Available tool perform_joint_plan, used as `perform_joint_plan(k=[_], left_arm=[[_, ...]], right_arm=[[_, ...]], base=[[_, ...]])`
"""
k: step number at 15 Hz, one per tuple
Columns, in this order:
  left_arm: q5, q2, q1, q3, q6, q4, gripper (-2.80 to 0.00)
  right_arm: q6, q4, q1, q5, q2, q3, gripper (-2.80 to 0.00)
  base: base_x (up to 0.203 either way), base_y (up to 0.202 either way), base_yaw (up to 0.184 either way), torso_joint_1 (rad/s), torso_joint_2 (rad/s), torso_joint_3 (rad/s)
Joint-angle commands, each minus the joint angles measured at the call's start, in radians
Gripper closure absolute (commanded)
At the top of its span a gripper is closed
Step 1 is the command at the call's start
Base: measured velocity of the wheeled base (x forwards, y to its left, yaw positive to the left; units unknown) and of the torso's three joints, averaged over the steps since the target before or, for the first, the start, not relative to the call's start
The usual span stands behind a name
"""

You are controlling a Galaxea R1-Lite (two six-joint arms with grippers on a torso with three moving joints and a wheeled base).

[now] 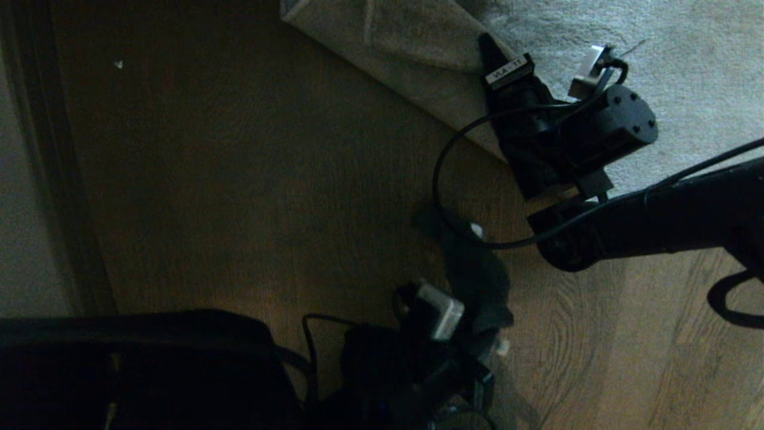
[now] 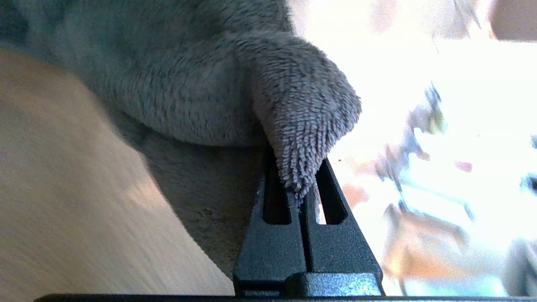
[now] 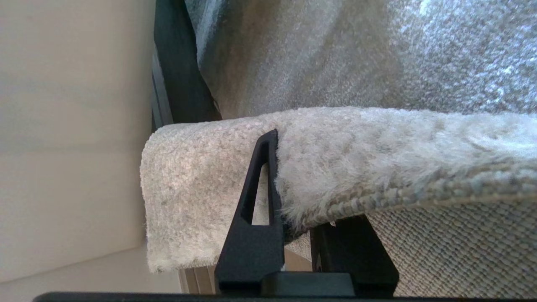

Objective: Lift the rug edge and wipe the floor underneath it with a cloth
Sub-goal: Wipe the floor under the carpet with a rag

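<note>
The light-grey rug (image 1: 656, 48) fills the far right, and its edge (image 1: 418, 60) is lifted and folded back, showing the darker underside. My right gripper (image 1: 494, 63) is shut on that rug edge (image 3: 356, 167), one finger (image 3: 260, 201) on the pile and the other under the woven backing. Brown wood-grain floor (image 1: 239, 179) lies bare below it. The dark grey cloth (image 1: 477, 275) hangs above the floor near the bottom centre. My left gripper (image 1: 477, 346) is shut on a fold of the cloth (image 2: 209, 84), which is pinched at the fingertips of the left gripper (image 2: 300, 186).
A dark baseboard strip (image 1: 54, 179) and pale wall (image 1: 24, 239) run along the left. The robot's dark left arm takes up the lower left. A black cable (image 1: 439, 179) loops from the right arm over the floor.
</note>
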Motion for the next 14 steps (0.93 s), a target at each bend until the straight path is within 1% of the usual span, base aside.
perform_joint_plan(k=[1,3,5,7,9,12,14], left_arm=[[0.018,0.059,-0.056,0.033,0.0,-0.047,0.0],[0.028,0.079,-0.05,0.027,-0.004,-0.047,0.0],[0.028,0.08,-0.01,0.017,-0.005,-0.047,0.0],[0.022,0.08,0.068,-0.006,-0.008,-0.047,0.0],[0.008,0.086,0.159,-0.061,-0.01,-0.047,0.0],[-0.042,0.088,0.29,-0.148,-0.011,-0.047,0.0],[-0.069,0.086,0.361,-0.162,-0.011,-0.047,0.0]], right_arm=[[0.004,-0.01,0.0,-0.001,-0.004,0.002,0.0],[0.003,-0.01,0.0,-0.001,-0.002,0.0,0.0],[0.004,-0.01,0.002,0.0,0.001,-0.001,0.0],[0.004,-0.01,0.003,0.0,0.004,-0.001,0.0],[0.003,-0.01,0.006,0.0,0.005,0.0,0.0],[0.003,-0.01,0.008,-0.001,0.011,0.003,0.0],[0.003,-0.01,0.008,0.0,0.013,0.005,0.0]], base=[[0.0,0.0,0.0,0.0,0.0,0.0],[0.0,0.0,0.0,0.0,0.0,0.0],[0.0,0.0,0.0,0.0,0.0,0.0],[0.0,0.0,0.0,0.0,0.0,0.0],[0.0,0.0,0.0,0.0,0.0,0.0],[0.0,0.0,0.0,0.0,0.0,0.0],[0.0,0.0,0.0,0.0,0.0,0.0]])
